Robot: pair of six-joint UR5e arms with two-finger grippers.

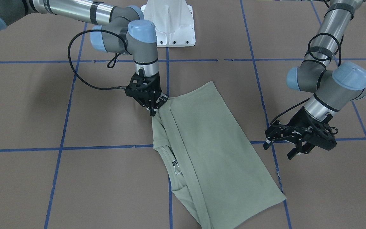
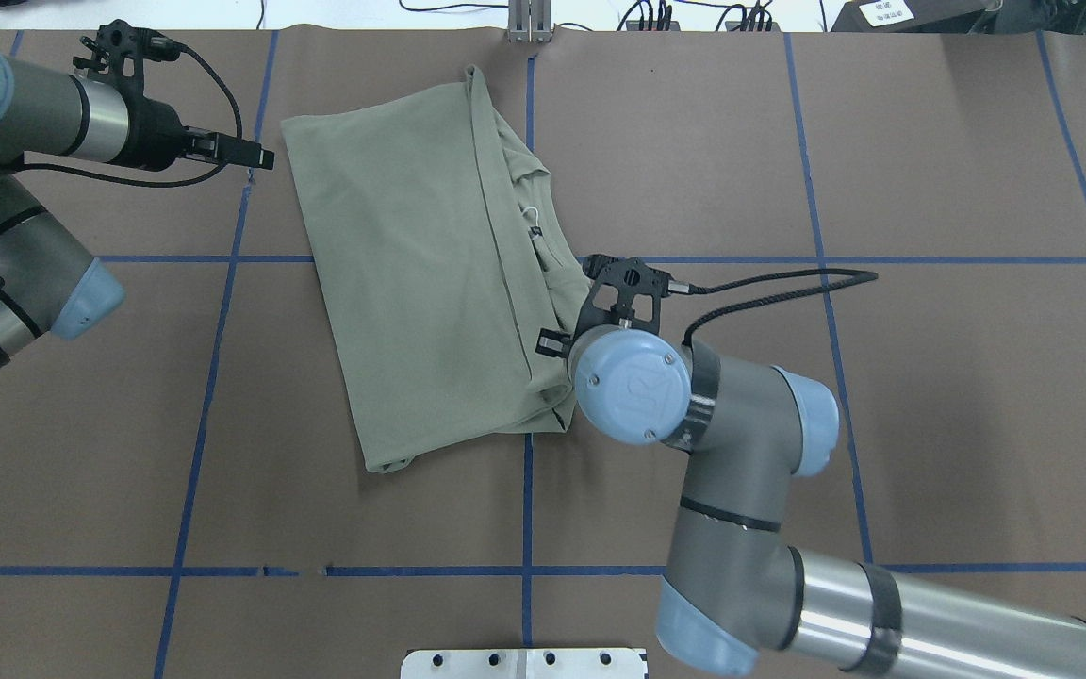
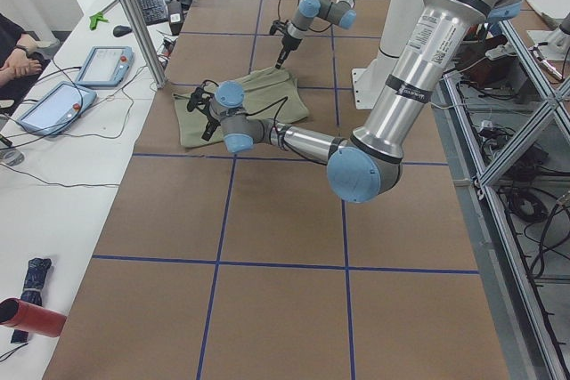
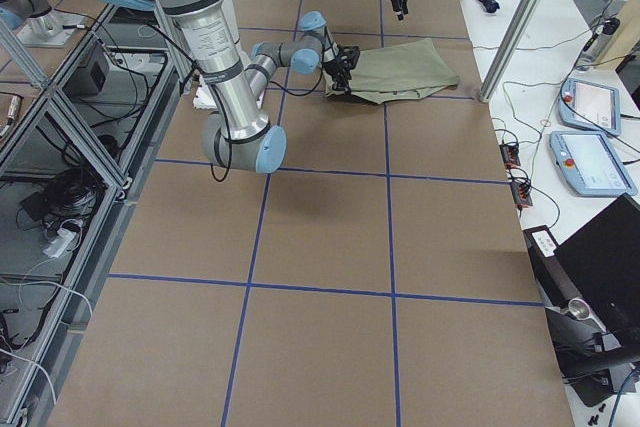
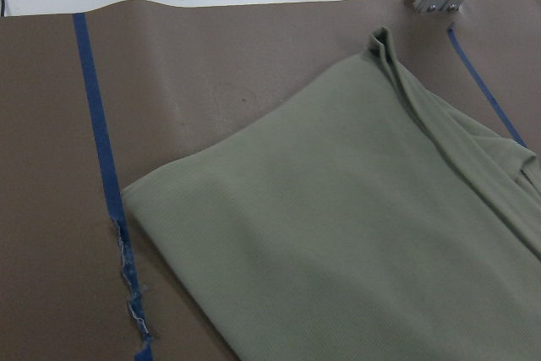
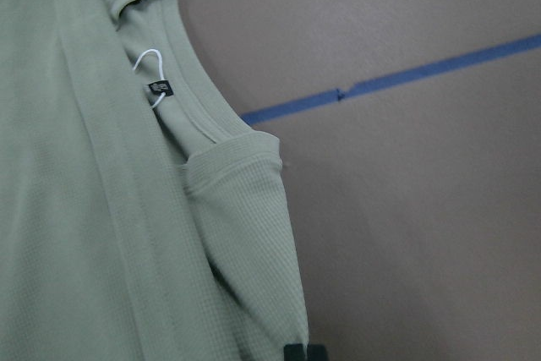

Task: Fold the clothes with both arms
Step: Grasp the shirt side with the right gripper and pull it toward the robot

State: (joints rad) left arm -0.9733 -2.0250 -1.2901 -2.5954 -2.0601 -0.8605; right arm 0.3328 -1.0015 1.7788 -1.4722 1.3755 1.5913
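The pale sage-green shirt (image 1: 208, 140) is laid folded and slantwise on the brown counter (image 1: 27, 111), from the middle towards the far edge as seen from the robot's side. Its black neck label (image 1: 174, 163) and white string loop (image 1: 178, 171) are exposed along its right side. Its near right corner is pinched between the closed fingers of the right end effector (image 1: 156, 106) and drawn to a point there, while the left end effector (image 1: 280, 150) is held just beside the shirt's far left corner, fingers spread apart and nothing grasped.
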